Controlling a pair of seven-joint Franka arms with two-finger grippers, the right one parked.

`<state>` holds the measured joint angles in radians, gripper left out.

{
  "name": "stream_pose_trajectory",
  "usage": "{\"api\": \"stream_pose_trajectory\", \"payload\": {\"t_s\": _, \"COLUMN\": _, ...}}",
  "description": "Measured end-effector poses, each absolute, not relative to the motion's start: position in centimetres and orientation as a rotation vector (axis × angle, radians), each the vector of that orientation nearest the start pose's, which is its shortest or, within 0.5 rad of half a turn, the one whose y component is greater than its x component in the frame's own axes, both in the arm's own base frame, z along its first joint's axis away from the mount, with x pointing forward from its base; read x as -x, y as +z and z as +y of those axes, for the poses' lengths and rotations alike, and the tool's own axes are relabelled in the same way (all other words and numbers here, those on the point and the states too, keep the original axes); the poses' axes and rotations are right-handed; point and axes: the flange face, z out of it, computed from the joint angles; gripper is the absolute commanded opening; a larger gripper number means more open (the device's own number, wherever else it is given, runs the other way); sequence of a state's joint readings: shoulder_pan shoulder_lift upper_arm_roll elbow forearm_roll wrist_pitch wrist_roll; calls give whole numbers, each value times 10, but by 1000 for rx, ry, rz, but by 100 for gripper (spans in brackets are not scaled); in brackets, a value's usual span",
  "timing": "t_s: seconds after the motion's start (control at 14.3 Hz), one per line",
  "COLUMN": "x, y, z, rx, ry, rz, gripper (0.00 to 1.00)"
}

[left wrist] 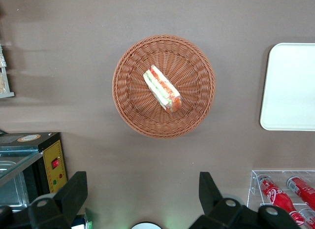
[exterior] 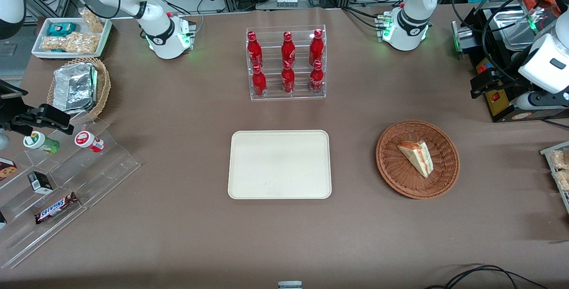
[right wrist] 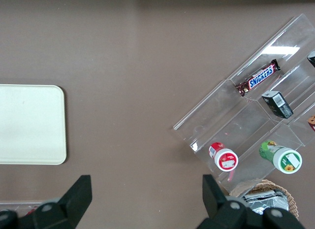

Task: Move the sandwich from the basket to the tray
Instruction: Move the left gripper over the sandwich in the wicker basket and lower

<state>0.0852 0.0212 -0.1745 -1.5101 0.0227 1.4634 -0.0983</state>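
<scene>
The sandwich, a pale wedge with red and green filling, lies in the round reddish-brown basket. The cream tray lies flat beside the basket, toward the parked arm's end, with nothing on it. My gripper hangs open well above the table, farther from the front camera than the basket and toward the working arm's end. Its fingers are spread wide with only bare table between them.
A clear rack of red bottles stands farther back than the tray. A black and yellow control box sits by my gripper. A stepped acrylic stand with snacks, a tan basket and a white snack tray sit toward the parked arm's end.
</scene>
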Motion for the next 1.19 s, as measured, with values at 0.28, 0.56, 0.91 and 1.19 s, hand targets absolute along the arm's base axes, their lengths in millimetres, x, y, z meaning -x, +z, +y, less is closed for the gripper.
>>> {"api": "stream_pose_trajectory", "payload": {"t_s": 0.28, "x": -547, "y": 637, "z": -46, "rx": 3115, "ry": 87, "rz": -15, "gripper": 100}}
{"api": "stream_pose_trajectory", "payload": {"t_s": 0.56, "x": -551, "y": 619, "z": -45, "rx": 3107, "ry": 149, "rz": -108, "gripper": 100}}
{"api": "stream_pose_trajectory", "payload": {"t_s": 0.91, "x": -577, "y": 542, "z": -37, "rx": 3076, "ry": 348, "rz": -255, "gripper": 100}}
{"api": "stream_pose_trajectory", "payload": {"t_s": 1.19, "x": -605, "y": 472, "z": -32, "rx": 2987, "ry": 400, "rz": -656, "gripper": 100}}
